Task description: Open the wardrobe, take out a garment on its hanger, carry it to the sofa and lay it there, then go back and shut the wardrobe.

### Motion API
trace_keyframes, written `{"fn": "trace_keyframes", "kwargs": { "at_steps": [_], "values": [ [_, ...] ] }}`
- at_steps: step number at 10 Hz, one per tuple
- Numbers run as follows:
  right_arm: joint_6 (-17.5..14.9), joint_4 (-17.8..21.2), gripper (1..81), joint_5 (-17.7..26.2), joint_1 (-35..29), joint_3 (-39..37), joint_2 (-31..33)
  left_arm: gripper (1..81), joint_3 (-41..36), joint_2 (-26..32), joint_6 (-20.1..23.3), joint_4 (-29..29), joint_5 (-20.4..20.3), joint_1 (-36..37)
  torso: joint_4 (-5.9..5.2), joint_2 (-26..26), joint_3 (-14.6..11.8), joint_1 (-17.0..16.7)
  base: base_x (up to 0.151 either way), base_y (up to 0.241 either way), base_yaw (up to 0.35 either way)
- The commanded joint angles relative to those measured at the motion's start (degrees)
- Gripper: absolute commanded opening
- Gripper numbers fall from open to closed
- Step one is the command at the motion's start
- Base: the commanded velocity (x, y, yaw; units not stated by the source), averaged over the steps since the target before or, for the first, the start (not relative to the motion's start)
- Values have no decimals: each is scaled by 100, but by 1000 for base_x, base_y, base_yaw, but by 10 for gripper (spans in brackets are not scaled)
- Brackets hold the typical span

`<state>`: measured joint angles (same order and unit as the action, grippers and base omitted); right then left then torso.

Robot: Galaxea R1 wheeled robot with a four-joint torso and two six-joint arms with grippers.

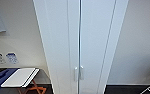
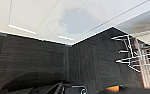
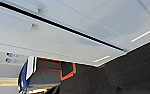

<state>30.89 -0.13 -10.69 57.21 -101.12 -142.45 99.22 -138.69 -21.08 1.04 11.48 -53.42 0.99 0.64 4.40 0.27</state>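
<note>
Dead ahead of us in the head view, the wardrobe [image 1: 81,37] stands with both doors closed, its paired handles [image 1: 78,73] side by side at the centre seam. Can't tell the state of either gripper's fingers. Below both wrist cameras we see dark carpet [image 2: 91,62] running up to the white wardrobe base. Off to the left, a small table [image 1: 19,77] with a white top on orange legs. Further right, a white wire rack [image 2: 133,53]. Beyond everything, plain white wall [image 1: 138,37].
</note>
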Motion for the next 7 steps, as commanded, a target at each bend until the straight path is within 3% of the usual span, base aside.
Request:
{"fn": "trace_keyframes", "kwargs": {
  "at_steps": [1, 4, 7],
  "values": [
    [-13, -925, 811, 276, 401, -1203, -699, 811, 684, -369, 104, 652, -313, -559, 0, 0, 0, 0, 0, 0, 0],
    [-31, -1437, 811, 770, 1191, -2710, -1421, 811, 1768, -1021, 113, 670, -322, -1367, 0, 0, 0, 0, 0, 0, 0],
    [-39, -2351, 811, 779, 1948, -4406, -2370, 811, 3051, -1785, 130, 714, -313, -1878, 0, 2, -2, -4, 0, 0, 0]
  ]
}}
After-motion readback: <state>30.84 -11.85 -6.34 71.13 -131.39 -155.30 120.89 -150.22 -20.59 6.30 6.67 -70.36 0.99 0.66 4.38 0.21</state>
